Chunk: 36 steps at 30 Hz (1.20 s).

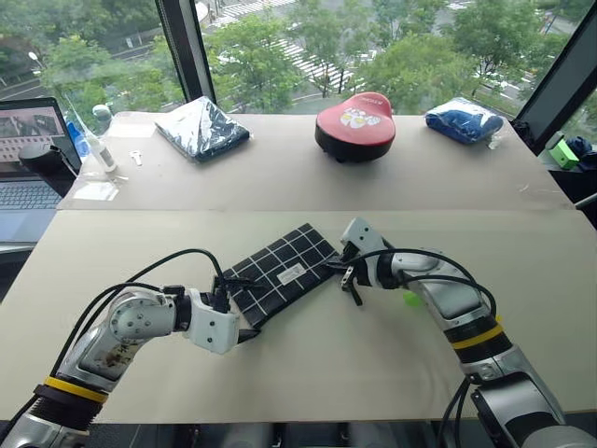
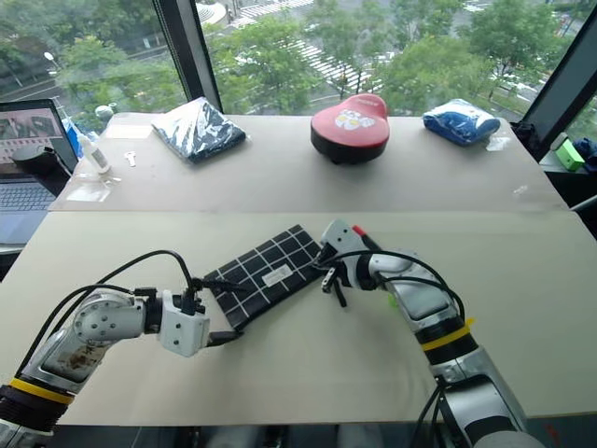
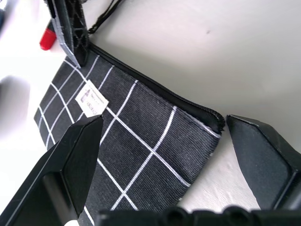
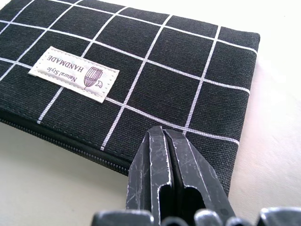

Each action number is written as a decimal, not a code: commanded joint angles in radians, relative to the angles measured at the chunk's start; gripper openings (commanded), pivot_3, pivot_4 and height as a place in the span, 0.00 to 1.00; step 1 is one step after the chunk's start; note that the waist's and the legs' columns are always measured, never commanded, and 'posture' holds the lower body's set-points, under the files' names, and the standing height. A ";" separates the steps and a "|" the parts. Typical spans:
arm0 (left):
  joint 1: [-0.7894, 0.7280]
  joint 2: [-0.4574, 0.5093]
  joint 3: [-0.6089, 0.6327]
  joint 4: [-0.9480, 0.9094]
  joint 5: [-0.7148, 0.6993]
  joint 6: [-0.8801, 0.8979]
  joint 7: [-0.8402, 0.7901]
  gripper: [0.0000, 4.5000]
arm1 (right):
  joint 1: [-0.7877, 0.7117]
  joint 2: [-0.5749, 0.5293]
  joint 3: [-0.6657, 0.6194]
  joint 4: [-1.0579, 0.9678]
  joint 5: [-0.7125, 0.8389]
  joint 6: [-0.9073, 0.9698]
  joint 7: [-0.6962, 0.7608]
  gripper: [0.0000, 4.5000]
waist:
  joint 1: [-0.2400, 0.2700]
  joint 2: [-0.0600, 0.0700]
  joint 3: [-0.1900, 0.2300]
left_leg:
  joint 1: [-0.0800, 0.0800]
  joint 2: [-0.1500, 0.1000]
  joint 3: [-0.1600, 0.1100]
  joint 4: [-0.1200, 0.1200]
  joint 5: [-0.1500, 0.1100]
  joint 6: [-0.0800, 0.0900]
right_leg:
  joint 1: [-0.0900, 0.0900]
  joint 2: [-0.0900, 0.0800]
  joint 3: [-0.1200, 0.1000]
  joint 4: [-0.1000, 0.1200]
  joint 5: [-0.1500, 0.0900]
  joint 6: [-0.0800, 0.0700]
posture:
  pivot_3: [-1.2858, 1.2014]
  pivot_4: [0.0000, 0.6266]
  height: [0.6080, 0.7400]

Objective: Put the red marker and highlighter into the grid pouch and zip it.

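The grid pouch [image 1: 280,273] is seen lying flat and slanted near the middle of the tabletop [image 1: 308,373], between the two arms. The right gripper [image 1: 347,276] is pressed shut at the pouch's right-hand end, by the zipper edge; whether the pull cord is pinched between its fingers cannot be told. The left gripper [image 3: 164,136] is held wide open at the pouch's other corner, one finger over the fabric and one over bare table, nothing gripped. A red tip, probably the red marker [image 2: 359,231], is glimpsed just behind the right gripper, and a speck of green, likely the highlighter [image 1: 409,300], is seen beside the right forearm; both appear to be outside the pouch.

The step in hand is judged to be steadying the pouch so the zipper can be worked. It is best done by lowering the open left fingers squarely over the corner seam and closing them on fabric only, clear of the zipper teeth. The pouch should be kept flat and taut along the zipper line, so that any pull by the right gripper runs straight along that edge instead of dragging the pouch across the table.
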 commanded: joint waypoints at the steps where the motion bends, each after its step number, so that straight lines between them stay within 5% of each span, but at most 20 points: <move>1: -0.028 -0.018 -0.022 0.081 0.097 -0.064 0.084 1.00 | 0.000 -0.008 -0.025 -0.036 0.008 0.011 0.007 0.01 | 0.001 0.000 0.000 | 0.000 0.000 0.000 0.000 0.000 0.000 | 0.000 0.000 0.000 0.000 0.000 0.000 | 0.52 0.24 1.00; 13: -0.094 -0.037 -0.051 0.246 0.130 -0.258 0.226 1.00 | 0.016 -0.022 -0.038 -0.053 0.018 0.020 0.008 0.01 | -0.003 0.000 0.000 | 0.000 0.000 0.000 0.000 0.000 0.000 | -0.001 0.000 0.000 0.001 0.000 0.000 | 0.52 0.24 1.00; 16: -0.109 -0.029 -0.067 0.283 0.110 -0.290 0.217 0.83 | 0.020 -0.024 -0.044 -0.058 0.021 0.022 0.008 0.00 | -0.004 0.000 0.000 | 0.000 0.000 0.000 0.000 0.000 -0.001 | -0.001 0.000 0.000 0.001 0.000 0.000 | 0.52 0.24 1.00; 26: -0.131 -0.035 -0.091 0.384 0.119 -0.362 0.247 0.03 | 0.034 -0.024 -0.061 -0.078 0.024 0.030 0.010 0.00 | -0.007 0.001 -0.001 | -0.001 0.001 0.000 0.000 0.000 -0.001 | -0.002 0.000 0.000 0.001 0.000 0.000 | 0.52 0.24 1.00; 33: -0.124 -0.042 -0.082 0.392 0.081 -0.335 0.255 0.01 | 0.047 -0.030 -0.099 -0.115 0.084 0.080 0.037 0.00 | -0.007 0.002 -0.001 | -0.001 0.001 0.000 0.000 0.000 0.000 | -0.001 -0.001 0.000 0.001 0.000 0.000 | 0.52 0.24 1.00; 36: -0.116 -0.038 -0.073 0.363 0.026 -0.289 0.233 0.00 | 0.033 -0.014 -0.143 -0.100 0.118 0.107 0.025 0.17 | -0.007 0.002 -0.001 | -0.001 0.001 0.000 0.000 0.000 0.000 | -0.001 -0.001 0.000 0.001 0.000 0.000 | 0.52 0.24 1.00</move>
